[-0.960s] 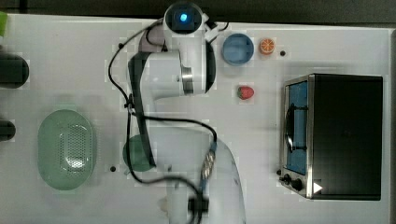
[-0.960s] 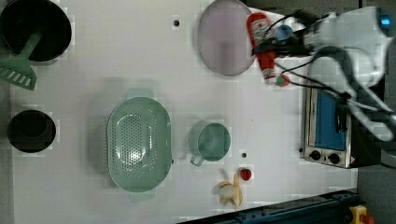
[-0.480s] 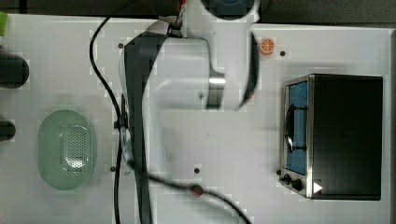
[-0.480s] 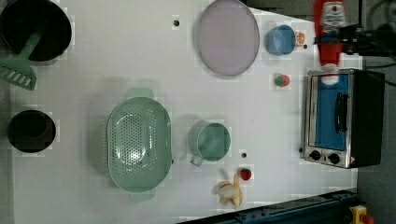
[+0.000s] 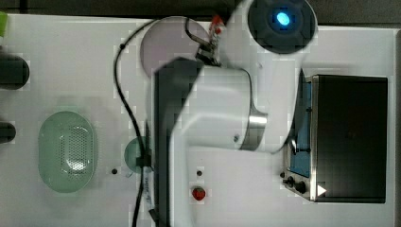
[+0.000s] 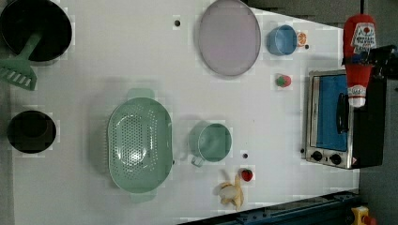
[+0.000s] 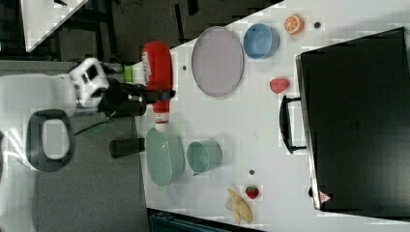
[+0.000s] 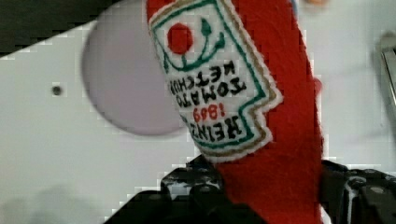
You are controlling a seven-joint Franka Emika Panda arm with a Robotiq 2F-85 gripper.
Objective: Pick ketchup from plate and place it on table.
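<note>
The ketchup (image 6: 359, 51), a red bottle with a white label, hangs high above the table (image 6: 117, 56), in front of the oven in the left view. My gripper (image 6: 360, 62) is shut on its middle, cap end pointing down the left view. The right view shows the same grip, gripper (image 7: 161, 94) on ketchup (image 7: 158, 67), left of the plate (image 7: 217, 61). In the wrist view the ketchup (image 8: 280, 130) stands between the dark fingers (image 8: 196, 186), with the plate (image 8: 121, 93) far beneath. The mauve-grey plate (image 6: 229, 36) lies bare.
A toaster oven (image 6: 340, 122) stands at the left view's right. A blue bowl (image 6: 281, 40), an orange slice (image 6: 302, 38) and a strawberry (image 6: 282, 80) lie by the plate. A green cup (image 6: 211, 141), colander (image 6: 139, 139), banana (image 6: 231, 193) and black pots (image 6: 35, 28) occupy the rest.
The ketchup has travelled from the plate's edge toward the left view's right, held in my gripper. It now looks larger, high over the oven. The arm has swung and risen in the top view.
</note>
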